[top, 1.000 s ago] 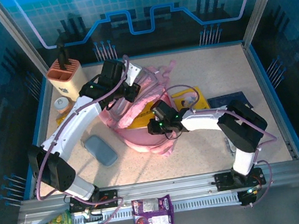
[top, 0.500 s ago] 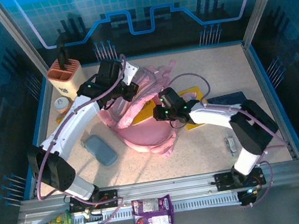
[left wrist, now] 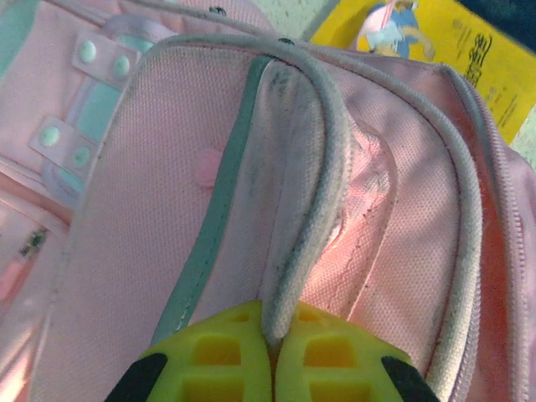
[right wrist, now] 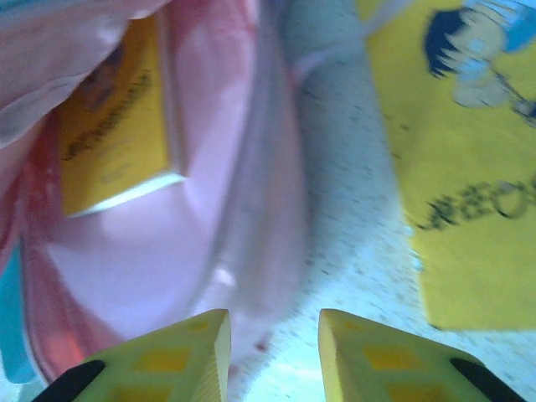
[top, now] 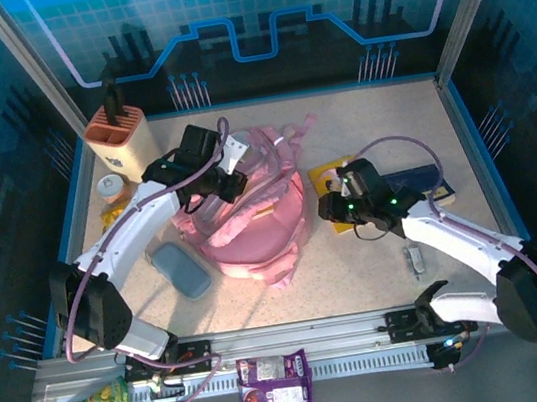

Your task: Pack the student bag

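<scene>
The student bag, a large pink backpack, stands mid-table with its mouth facing right. My left gripper is above its top left, shut on the grey piped rim of the opening; the yellow fingers pinch that edge. Just right of the bag, my right gripper stands open with nothing between its fingers, low over the table beside the bag's rim. A yellow book lies inside the bag.
Another yellow book and a dark blue one lie under the right arm. A grey pencil case lies left of the bag, an orange holder stands back left. Snack packs sit on the front rail.
My right gripper has pulled back to the right out of the bag's mouth and opened, leaving the yellow book inside. The bag's top has dropped toward the front over the opening with the left gripper holding on.
</scene>
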You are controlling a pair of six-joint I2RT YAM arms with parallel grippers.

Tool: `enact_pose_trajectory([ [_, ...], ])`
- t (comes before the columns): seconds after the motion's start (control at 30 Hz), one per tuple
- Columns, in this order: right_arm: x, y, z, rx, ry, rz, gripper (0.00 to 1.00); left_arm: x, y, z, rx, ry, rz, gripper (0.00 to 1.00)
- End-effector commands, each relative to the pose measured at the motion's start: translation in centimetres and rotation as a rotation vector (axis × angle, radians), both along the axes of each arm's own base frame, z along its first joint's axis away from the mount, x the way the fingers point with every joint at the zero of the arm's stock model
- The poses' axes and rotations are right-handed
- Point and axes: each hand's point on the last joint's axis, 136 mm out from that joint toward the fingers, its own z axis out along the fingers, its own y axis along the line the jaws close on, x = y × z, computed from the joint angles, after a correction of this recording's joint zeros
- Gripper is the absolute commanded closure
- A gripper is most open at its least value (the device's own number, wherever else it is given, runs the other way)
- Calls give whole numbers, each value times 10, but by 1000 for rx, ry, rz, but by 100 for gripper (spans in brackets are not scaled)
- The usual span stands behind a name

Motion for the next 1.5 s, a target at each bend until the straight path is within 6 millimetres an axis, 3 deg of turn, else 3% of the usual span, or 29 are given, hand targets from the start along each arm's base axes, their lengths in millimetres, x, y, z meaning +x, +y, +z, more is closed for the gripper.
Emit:
enact_pose_trajectory([
  [0.0, -14, -19, -5, -9, 47, -6, 64, -24, 14, -5, 8, 87, 16, 100],
  [0.17, -10, -49, 4, -29, 46, -52, 59, -30, 5, 10, -79, 126, 58, 81],
  [0.27, -5, -68, 8, -30, 55, -81, 54, -27, -5, 33, -227, 112, 140, 62],
  [0.37, 2, -83, 7, -30, 74, -105, 48, -31, -29, 53, -413, 134, 180, 55],
  [0.5, 17, -103, 0, -56, 115, -140, 41, -36, -61, 61, -541, 155, 266, 50],
  [0.77, 70, -130, -15, -79, 161, -192, 32, -47, -132, 25, -651, 289, 397, 49],
  [1.03, 124, -124, -39, -65, 210, -182, 30, -43, -180, -13, -633, 358, 436, 51],
  [1.27, 148, -125, -66, -112, 256, -156, 27, -36, -184, -51, -569, 380, 533, 53],
  [1.47, 154, -113, -86, -138, 301, -108, 26, -36, -188, -82, -518, 420, 552, 53],
])
